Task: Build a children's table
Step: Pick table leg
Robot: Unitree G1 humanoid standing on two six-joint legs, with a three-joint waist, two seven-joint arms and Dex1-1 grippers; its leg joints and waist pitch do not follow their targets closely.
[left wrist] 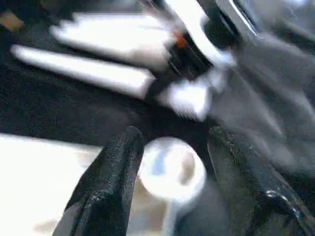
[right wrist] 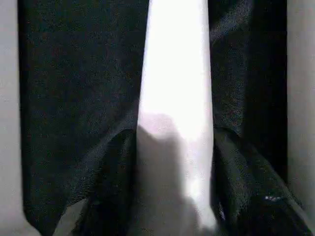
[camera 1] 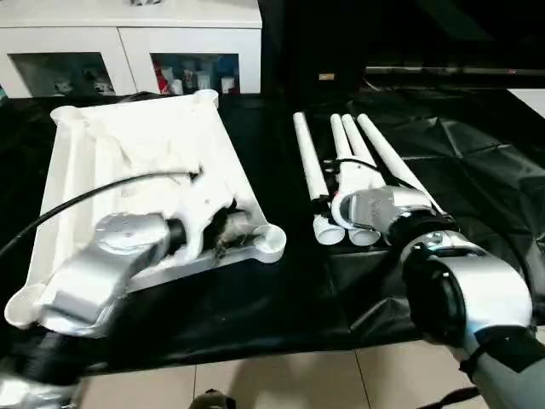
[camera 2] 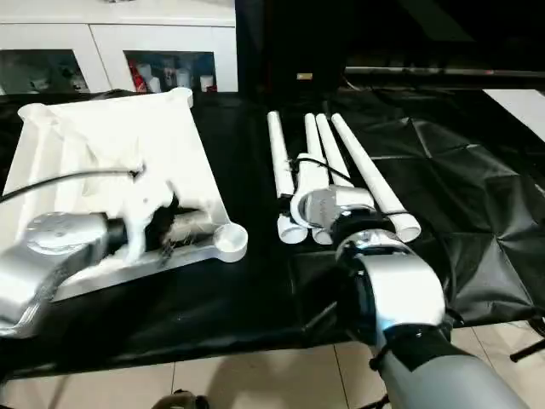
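**Black-draped desk: leg in the right fingers, corner socket beyond the left**

Your right gripper (right wrist: 174, 196) has its fingers clamped around one long white tubular leg (camera 1: 356, 162) among four lying side by side. Your left gripper (left wrist: 172, 182) moves with fingers apart, empty above a round corner socket (left wrist: 170, 169) of the white ribbed plastic tabletop (camera 1: 136, 162), probably heading for the leg.
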